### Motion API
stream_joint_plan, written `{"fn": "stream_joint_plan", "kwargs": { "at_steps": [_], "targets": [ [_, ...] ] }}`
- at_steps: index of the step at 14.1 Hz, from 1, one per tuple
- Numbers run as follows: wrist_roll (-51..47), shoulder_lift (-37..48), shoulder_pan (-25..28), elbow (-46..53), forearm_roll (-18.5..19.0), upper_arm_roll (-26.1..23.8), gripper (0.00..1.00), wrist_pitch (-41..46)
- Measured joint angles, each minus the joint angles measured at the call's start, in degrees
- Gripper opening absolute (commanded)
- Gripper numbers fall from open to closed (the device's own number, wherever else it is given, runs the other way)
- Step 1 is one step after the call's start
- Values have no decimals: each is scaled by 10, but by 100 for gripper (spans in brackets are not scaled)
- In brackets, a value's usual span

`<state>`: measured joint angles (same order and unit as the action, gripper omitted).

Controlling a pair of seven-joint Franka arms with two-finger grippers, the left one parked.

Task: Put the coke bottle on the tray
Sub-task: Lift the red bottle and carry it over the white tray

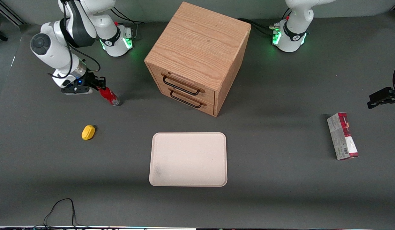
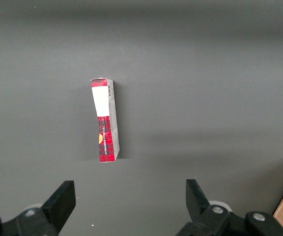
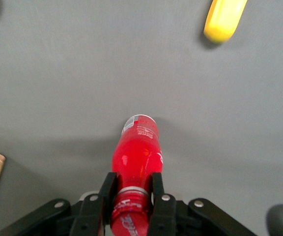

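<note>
The coke bottle (image 1: 109, 96) is a small red bottle with a silvery base, upright, with its base on or just above the table, toward the working arm's end. My right gripper (image 1: 101, 85) is shut on its neck and cap end. In the right wrist view the two black fingers (image 3: 108, 189) clamp the bottle (image 3: 136, 152) just below the cap. The pale cream tray (image 1: 188, 159) lies flat, nearer the front camera than the wooden cabinet, and holds nothing.
A wooden two-drawer cabinet (image 1: 197, 57) stands at the table's middle. A yellow lump (image 1: 88, 132) lies nearer the front camera than the bottle and also shows in the right wrist view (image 3: 223, 19). A red-and-white carton (image 1: 342, 135) lies toward the parked arm's end.
</note>
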<state>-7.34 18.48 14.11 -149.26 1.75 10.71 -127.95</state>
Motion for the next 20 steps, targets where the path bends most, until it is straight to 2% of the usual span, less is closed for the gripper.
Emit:
{"fn": "stream_joint_plan", "kwargs": {
  "at_steps": [2, 6, 11, 13, 17, 20],
  "targets": [
    [-1, -36, 0, 91, 0, 0, 0, 55],
    [-2, -154, -1, 342, 0, -9, 0, 212],
    [-8, -309, -9, 660, -1, -51, 0, 403],
    [-8, -343, -16, 748, -1, -77, 0, 435],
    [-32, -398, -33, 863, 0, -143, 0, 445],
    [-79, -467, -36, 910, 2, -194, 0, 412]
  ]
}}
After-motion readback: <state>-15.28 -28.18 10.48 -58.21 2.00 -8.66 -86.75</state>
